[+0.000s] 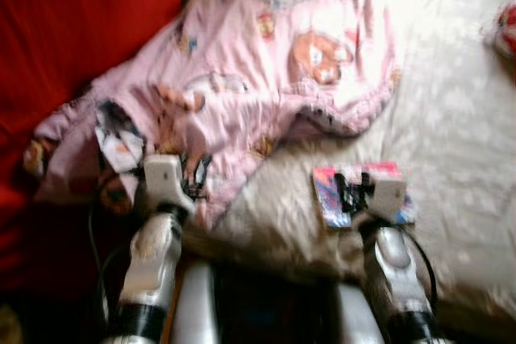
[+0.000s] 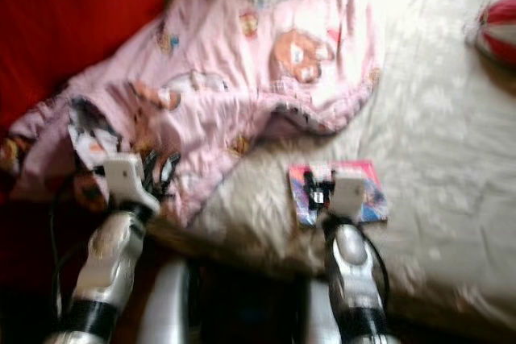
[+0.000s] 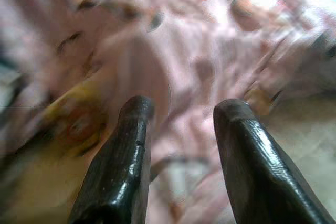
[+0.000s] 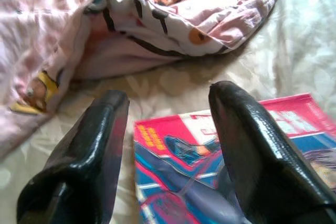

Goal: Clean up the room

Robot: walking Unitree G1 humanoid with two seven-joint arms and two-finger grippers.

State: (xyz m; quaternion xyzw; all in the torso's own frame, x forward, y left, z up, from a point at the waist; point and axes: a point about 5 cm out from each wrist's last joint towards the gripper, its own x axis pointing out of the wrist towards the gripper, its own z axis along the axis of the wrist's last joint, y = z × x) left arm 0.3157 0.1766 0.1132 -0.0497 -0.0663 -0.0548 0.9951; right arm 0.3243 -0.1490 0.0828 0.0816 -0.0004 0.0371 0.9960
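We're leaning over the bed now, both arms out in front, and the head views are smeared, so we read the fine detail off the wrist cameras. Our right gripper hangs just above the near corner of the colourful magazine, fingers spread wide and holding nothing; the magazine lies flat on the pale cover near the bed's front edge, just beside the hem of the pink cartoon-print blanket. Our left gripper is parted too, and empty, poised over the rumpled lower-left part of that blanket, where it spills toward the red surface on the left. A flat magazine on soft bedding is the tricky one, we reckon: better to come in low at the corner, let one finger press into the cover and slide under the edge, then close on several pages at once, not just the top sheet. For the blanket, we'd aim at a raised fold rather than flat cloth, so the fingers get a proper bunch. Something red and white sits far off by the right edge, possibly a ball; the blur won't let us say.
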